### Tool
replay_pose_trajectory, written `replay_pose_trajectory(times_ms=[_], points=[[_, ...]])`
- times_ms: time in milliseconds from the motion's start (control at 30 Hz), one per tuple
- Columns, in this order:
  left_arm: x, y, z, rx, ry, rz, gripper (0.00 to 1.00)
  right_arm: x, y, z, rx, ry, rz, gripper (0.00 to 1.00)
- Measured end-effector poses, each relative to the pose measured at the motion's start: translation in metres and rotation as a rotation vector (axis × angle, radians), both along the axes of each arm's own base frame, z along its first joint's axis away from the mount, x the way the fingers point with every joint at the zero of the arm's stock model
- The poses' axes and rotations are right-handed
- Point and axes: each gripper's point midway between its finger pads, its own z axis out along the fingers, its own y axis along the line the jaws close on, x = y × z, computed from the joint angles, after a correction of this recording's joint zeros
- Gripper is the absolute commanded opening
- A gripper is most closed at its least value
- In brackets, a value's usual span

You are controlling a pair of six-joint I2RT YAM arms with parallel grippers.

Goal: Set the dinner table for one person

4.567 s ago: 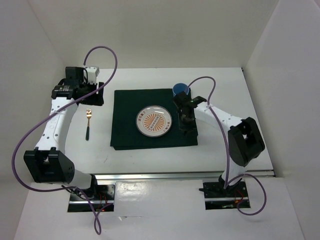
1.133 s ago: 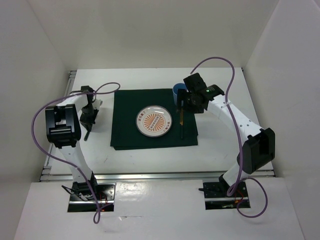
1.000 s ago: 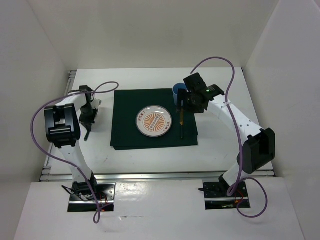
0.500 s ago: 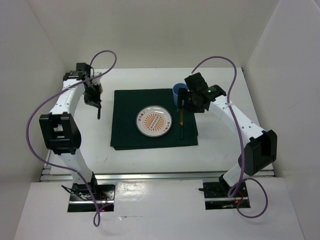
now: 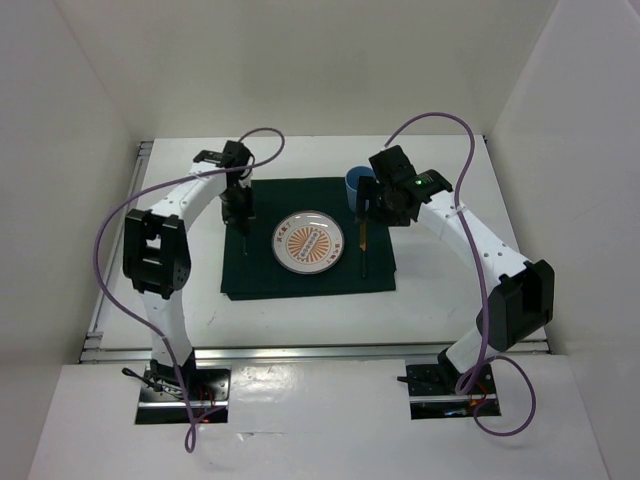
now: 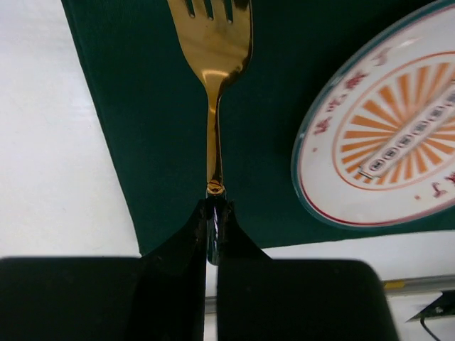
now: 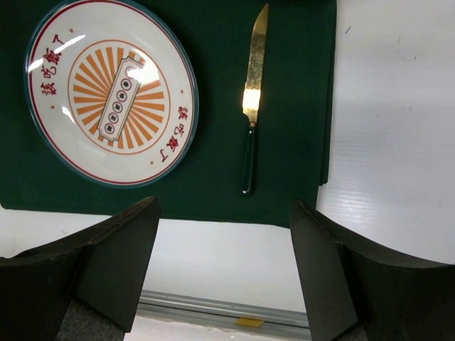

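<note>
From above, the desk [image 5: 300, 318] is a flat white rectangle, wider than it is deep, with its long axis running left to right across the view. A silver rail [image 5: 320, 350] edges its near side, another runs along its left side, and white walls close in the back and right. A dark green square placemat [image 5: 255, 270] lies mid-desk, with bare white strips open on both sides and in front. A round plate [image 5: 309, 242] sits centred on it. A knife [image 5: 362, 245] lies near the mat's right edge, lengthwise front to back. A blue cup [image 5: 356, 181] stands at the mat's far right corner. My left claw [image 5: 238, 212] hangs over the mat's left strip, between its edge and the plate. My right claw [image 5: 372, 200] hovers above the knife's far end, just beside the cup.

In my left wrist view, the claw [image 6: 213, 213] is pinched narrow on the dark handle of a fork [image 6: 213, 42]. Its shiny gold neck and tines point straight away from me over the cloth. The mat's edge is to the left and the plate's green rim to the right, well apart from the fork. I cannot tell if the fork touches the cloth.

In my right wrist view, the claw [image 7: 224, 263] stands wide and holds nothing. The glossy plate carries an orange sunburst and red characters. The knife has a gold blade and a dark green handle, which points toward me. It lies apart from the plate and inside the mat's right edge.
</note>
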Motion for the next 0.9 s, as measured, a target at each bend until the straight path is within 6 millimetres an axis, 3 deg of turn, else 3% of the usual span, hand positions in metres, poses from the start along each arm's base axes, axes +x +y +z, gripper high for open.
replay_pose_trajectory(times_ms=[233,333,667,900], points=[[-0.017,-0.013,-0.043,0.105,0.111,0.019,0.0,-0.001,-0.003,-0.001,-0.013,0.006,-0.01,0.81],[-0.019,-0.014,-0.05,0.139,0.119,0.021,0.0,-0.001,-0.005,-0.002,-0.021,0.006,-0.015,0.82],[-0.019,0.009,-0.079,0.276,0.16,0.071,0.0,-0.001,-0.006,-0.002,-0.028,0.005,-0.02,0.82],[-0.019,0.009,-0.08,0.28,0.162,0.069,0.0,-0.001,-0.007,-0.002,-0.03,0.005,-0.021,0.82]])
